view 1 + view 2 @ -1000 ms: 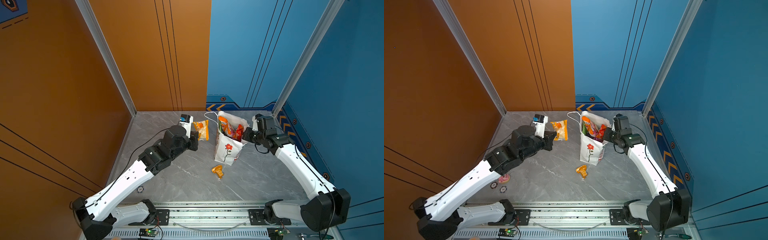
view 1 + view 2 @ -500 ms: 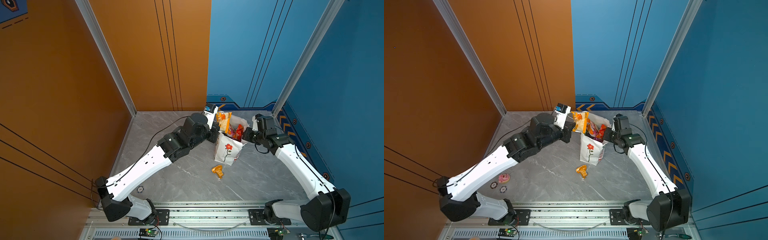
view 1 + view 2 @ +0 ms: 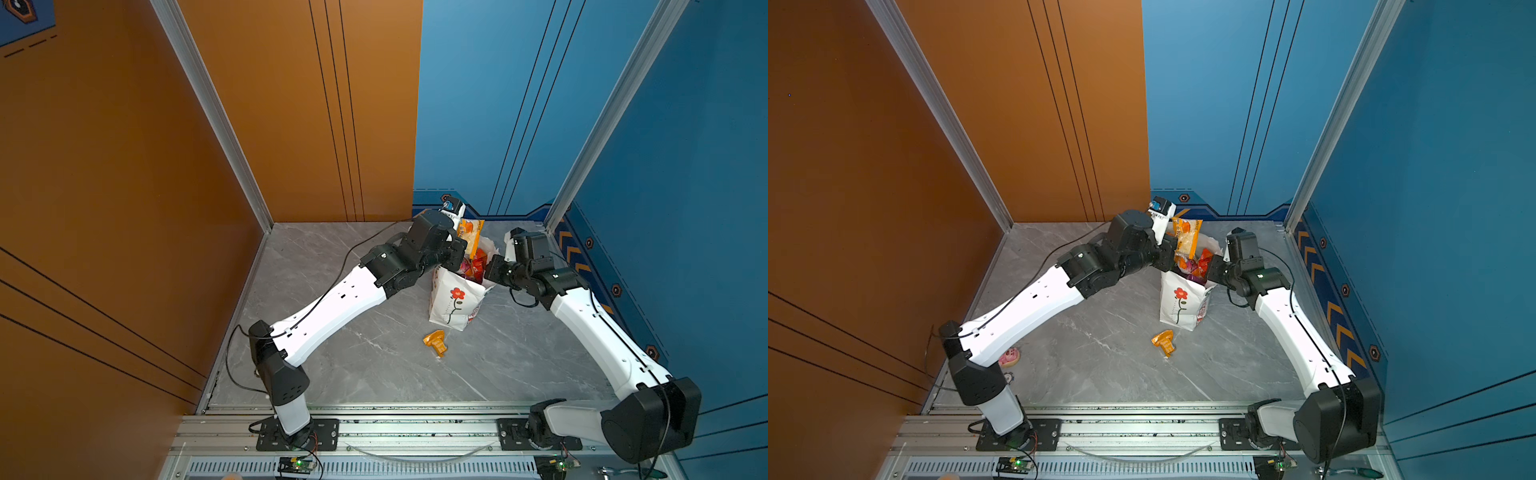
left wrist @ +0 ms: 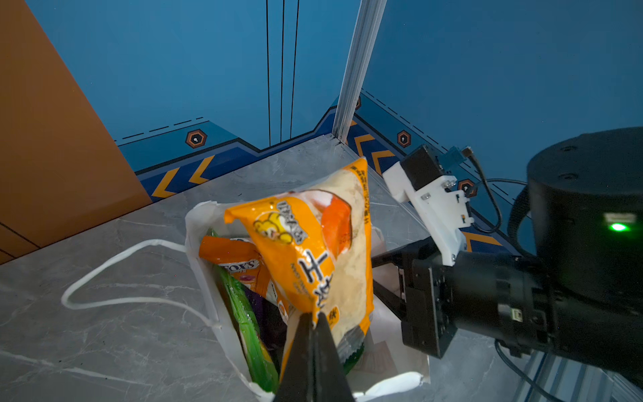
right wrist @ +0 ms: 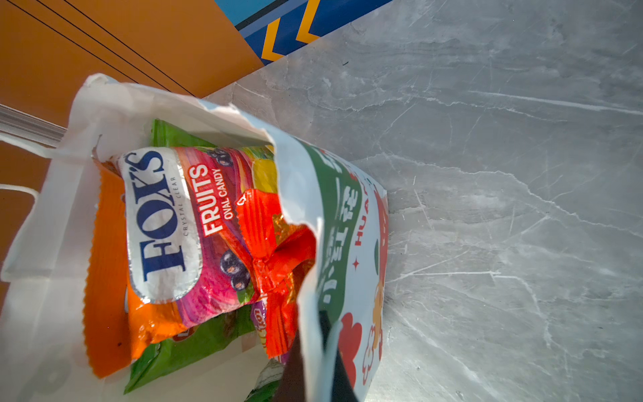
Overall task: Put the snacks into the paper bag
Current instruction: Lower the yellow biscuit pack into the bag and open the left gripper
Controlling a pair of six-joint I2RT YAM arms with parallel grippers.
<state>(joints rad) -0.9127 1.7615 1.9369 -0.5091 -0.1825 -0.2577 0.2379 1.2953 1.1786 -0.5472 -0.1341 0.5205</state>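
Note:
The white paper bag [image 3: 455, 299] [image 3: 1181, 303] stands upright with its flower face toward the front. My right gripper [image 5: 315, 334] is shut on the bag's side wall at the rim [image 3: 490, 270]. My left gripper [image 4: 316, 318] is shut on the lower edge of an orange-yellow snack packet [image 4: 313, 250] [image 3: 469, 237], which hangs over the bag's open mouth. Inside lie a FOX'S packet [image 5: 167, 222], a red-orange packet [image 5: 275, 243] and a green packet [image 4: 243, 313]. A small orange packet [image 3: 435, 342] [image 3: 1163, 341] lies on the floor in front of the bag.
A white cord handle [image 4: 121, 257] trails from the bag over the grey marble floor. A small pink toy [image 3: 1009, 357] and two poker chips [image 3: 1008, 377] lie near the left arm's base. Orange and blue walls close in behind and beside the bag.
My left arm has swung right and carried the orange-yellow packet from left of the bag to above its mouth. The right arm and the bag have stayed put.

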